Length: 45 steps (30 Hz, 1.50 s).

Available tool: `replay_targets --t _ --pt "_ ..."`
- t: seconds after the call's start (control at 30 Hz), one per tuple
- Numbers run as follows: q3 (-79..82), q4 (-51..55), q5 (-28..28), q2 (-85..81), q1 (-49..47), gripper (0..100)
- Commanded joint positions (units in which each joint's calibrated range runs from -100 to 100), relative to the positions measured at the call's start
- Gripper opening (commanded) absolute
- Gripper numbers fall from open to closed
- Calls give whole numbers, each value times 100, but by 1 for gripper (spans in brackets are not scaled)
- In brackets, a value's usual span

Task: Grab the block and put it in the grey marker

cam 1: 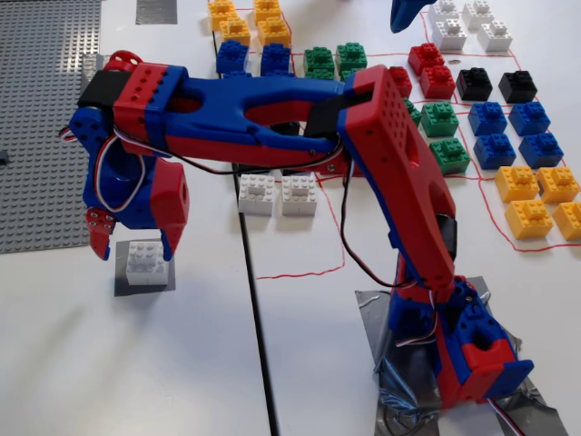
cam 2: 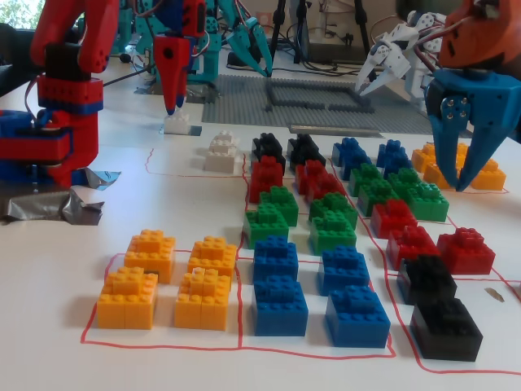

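Sitting upright on the flat dark grey square marker (cam 1: 145,280) near the left edge of the white bench (cam 1: 182,363) in a fixed view: one small white studded plastic block (cam 1: 145,262), free of any grip.

Red-and-blue two-finger gripper (cam 1: 132,248): spread open, fingertips hanging on either side of the block and slightly above it, not touching; in the other fixed view its pointed red finger (cam 2: 172,77) hangs just over the block (cam 2: 177,124).

Red-and-blue printed arm (cam 1: 272,118): reaches across the bench from a base (cam 1: 477,359) fixed with wrinkled silver tape (cam 1: 399,381) near the lower right corner.

Large grey studded baseplate (cam 1: 45,109): upper left corner of the bench, well clear of the marker.

Two spare white bricks (cam 1: 277,194): side by side inside a red-drawn outline (cam 1: 300,271), just below the arm in the picture, fully in view.

Sorted bricks in red-outlined bays, upper right of the bench: yellow (cam 1: 540,200), blue (cam 1: 513,132), green (cam 1: 440,132), black (cam 1: 495,84), red (cam 1: 431,68), white (cam 1: 467,25) (further yellow, blue and green pairs along the top edge).

Teal-and-orange second gripper (cam 2: 468,122): hangs over the right side in the low fixed view.

Writing: no brand, label or lettering legible on any item.
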Motion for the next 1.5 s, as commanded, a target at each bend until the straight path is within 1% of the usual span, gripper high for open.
replay_targets --t 0.0,0.07,0.1,0.33,0.53,0.63,0.7,0.83,1.1,1.27,1.47 --pt "-381 142 132 -1178 -17 12" --pt "-354 248 200 -1433 32 1" --pt "-372 353 200 -1557 61 0" --pt "-936 872 112 -2151 326 0" --pt "-1817 1310 -205 -2283 807 0" --pt "-1907 1327 -308 -2456 1151 0" --pt "-1844 1335 -366 -2597 1435 0" --pt "-1208 1335 -459 -3050 2250 0" --pt "-400 1075 -347 -3480 4124 0" --pt "27 872 -503 -3504 4850 0" --pt "718 385 -386 -3628 5763 0"
